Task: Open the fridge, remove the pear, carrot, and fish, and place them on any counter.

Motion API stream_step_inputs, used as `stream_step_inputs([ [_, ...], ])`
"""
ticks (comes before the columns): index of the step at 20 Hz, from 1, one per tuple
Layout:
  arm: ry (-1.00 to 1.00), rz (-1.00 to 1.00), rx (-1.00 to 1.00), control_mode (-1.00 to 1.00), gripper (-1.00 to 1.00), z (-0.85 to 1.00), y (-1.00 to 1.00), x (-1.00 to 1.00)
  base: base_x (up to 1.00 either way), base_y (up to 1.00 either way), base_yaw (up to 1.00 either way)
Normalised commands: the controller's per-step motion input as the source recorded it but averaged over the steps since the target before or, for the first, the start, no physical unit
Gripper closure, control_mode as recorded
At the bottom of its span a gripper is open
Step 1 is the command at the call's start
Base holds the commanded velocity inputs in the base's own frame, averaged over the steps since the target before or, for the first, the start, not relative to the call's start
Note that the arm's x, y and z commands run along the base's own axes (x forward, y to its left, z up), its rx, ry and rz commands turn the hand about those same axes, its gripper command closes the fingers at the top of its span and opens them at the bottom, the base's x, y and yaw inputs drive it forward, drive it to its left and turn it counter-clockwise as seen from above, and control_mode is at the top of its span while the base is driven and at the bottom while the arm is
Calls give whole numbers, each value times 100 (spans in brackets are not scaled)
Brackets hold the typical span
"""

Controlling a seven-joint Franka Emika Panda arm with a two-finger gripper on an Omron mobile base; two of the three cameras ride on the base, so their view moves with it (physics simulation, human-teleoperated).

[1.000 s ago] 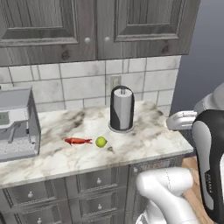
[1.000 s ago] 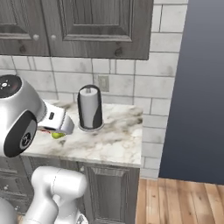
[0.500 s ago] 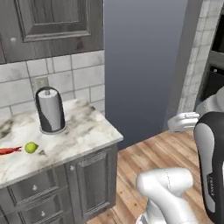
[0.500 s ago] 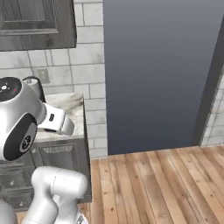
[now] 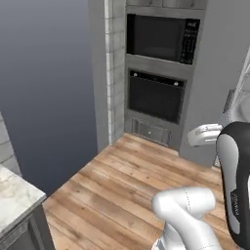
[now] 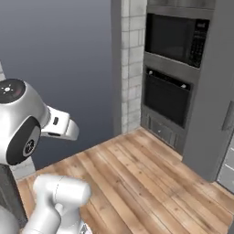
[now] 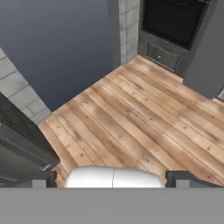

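I'm mid-drive toward the fridge (image 6: 228, 123) at right; tool (image 7: 111, 177) empty, jaws apart. Next I need its open inside squarely ahead.

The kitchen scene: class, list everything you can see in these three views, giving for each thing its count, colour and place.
ovens: two, dark, stacked in a grey tall unit, far side
tiled pillar: one, pale grey, left of the ovens
floor: one, brown wood planks, across the middle
counter: one corner, white marble, lower left in the left base view
fridge: one, light grey, edge at the right
hand: one, dark fingertips set wide apart, holding nothing
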Motion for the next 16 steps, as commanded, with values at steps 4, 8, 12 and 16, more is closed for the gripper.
stream_step_inputs([
  [4, 0, 0, 0, 100, -100, 0, 0, 0, 0, -73, -71],
  [8, 0, 0, 0, 100, -100, 0, 0, 0, 0, -72, -71],
  [12, 0, 0, 0, 100, -100, 0, 0, 0, 20, -15, -35],
  [16, 0, 0, 0, 100, -100, 0, 0, 0, 2, 9, 0],
])
